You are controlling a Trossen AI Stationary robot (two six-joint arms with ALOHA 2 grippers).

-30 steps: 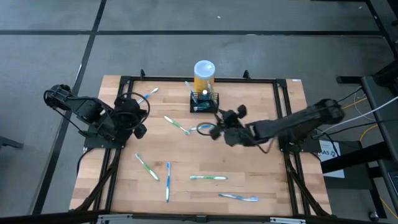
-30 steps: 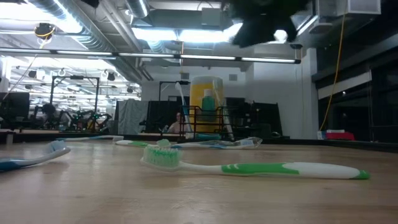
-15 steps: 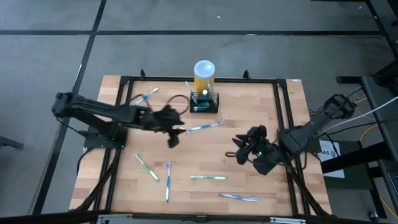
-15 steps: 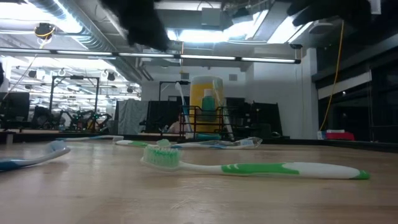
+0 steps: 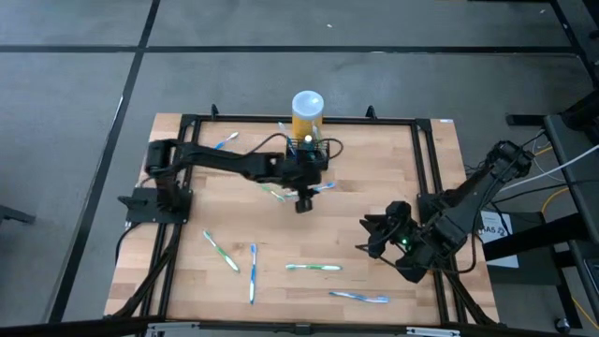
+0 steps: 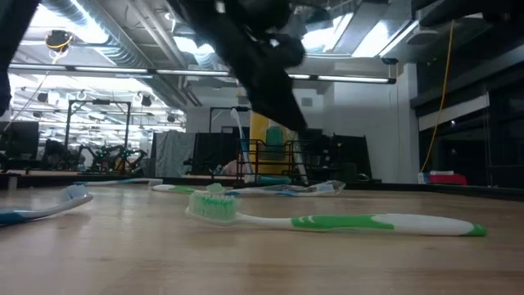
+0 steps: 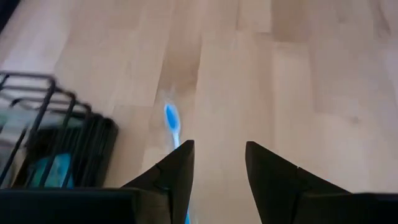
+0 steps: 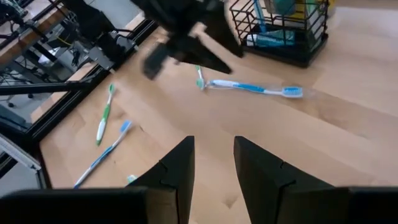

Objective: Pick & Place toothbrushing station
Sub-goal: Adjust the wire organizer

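The toothbrushing station (image 5: 308, 155), a small black wire holder, stands at the table's far middle against a yellow cylinder with a white top (image 5: 307, 110); a toothbrush stands in it. My left gripper (image 5: 302, 198) hangs open just on the near side of the holder (image 7: 50, 146), tilted downward, above a blue toothbrush (image 7: 171, 119) that lies flat on the wood. In the low view it stays above the table. My right gripper (image 5: 368, 236) waits open at the table's right side, nothing between its fingers (image 8: 180, 165).
Several loose toothbrushes lie flat on the wood: green (image 5: 222, 251) and blue (image 5: 253, 273) at the near left, green (image 5: 314, 268) and blue (image 5: 358, 298) at the near middle, one (image 5: 222, 143) at the far left. A black frame (image 5: 416, 150) edges the table.
My left gripper has swung from the table's left edge toward the middle and come down beside the holder, rolling as it went. My right gripper has drawn back from the table's middle toward the right and near edges. A blue toothbrush now lies where the right gripper was.
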